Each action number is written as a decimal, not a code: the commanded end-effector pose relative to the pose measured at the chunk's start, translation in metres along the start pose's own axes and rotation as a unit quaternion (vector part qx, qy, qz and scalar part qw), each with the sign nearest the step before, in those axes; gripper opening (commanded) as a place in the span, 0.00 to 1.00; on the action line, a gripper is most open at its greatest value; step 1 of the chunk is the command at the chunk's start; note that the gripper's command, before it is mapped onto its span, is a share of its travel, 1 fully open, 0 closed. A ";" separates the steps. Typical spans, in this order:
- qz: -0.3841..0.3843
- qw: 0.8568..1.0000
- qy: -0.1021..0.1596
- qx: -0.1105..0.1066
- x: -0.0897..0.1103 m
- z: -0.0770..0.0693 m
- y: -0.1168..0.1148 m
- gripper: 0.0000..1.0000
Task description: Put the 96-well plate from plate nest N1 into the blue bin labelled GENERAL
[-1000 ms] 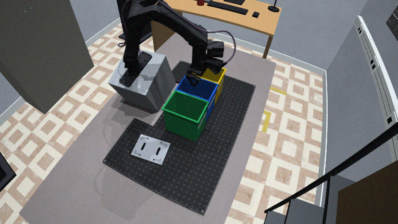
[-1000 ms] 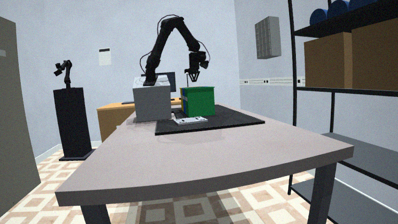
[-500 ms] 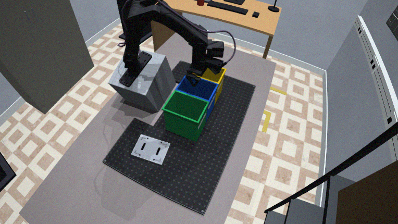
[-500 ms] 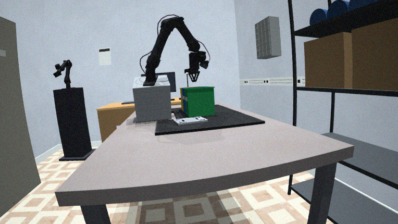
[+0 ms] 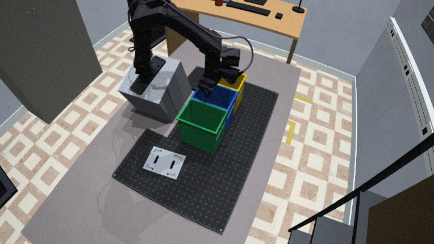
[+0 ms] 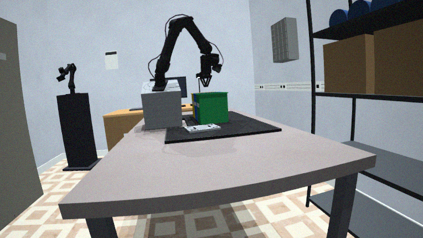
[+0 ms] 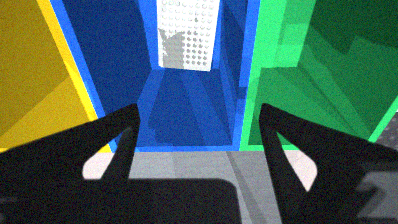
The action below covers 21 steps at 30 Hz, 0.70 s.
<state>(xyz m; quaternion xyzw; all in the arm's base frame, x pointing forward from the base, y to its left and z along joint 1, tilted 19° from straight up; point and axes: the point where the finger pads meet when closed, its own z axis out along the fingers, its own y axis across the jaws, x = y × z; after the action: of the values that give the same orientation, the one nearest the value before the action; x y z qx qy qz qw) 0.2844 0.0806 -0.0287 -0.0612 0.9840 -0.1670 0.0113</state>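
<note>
The white 96-well plate is inside the blue bin, at the end far from my fingers. I cannot tell whether it lies flat or leans on the wall. The blue bin stands upright between the green bin and the yellow bin. My gripper hovers just above the blue bin's near rim, open and empty; it also shows in the wrist view and in the exterior view. The plate nest N1 is bare.
The three bins stand in a row on the black perforated mat. The arm's grey pedestal stands close to the bins on the left. The green bin hides most of the other two in the exterior view.
</note>
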 end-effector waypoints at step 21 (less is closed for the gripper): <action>-0.006 1.000 -0.017 0.004 0.018 -0.004 -0.073 0.82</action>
<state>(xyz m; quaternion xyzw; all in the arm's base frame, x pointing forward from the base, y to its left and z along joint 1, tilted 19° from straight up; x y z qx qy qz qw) 0.2702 0.0175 -0.0108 -0.0568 0.9842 -0.1674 0.0070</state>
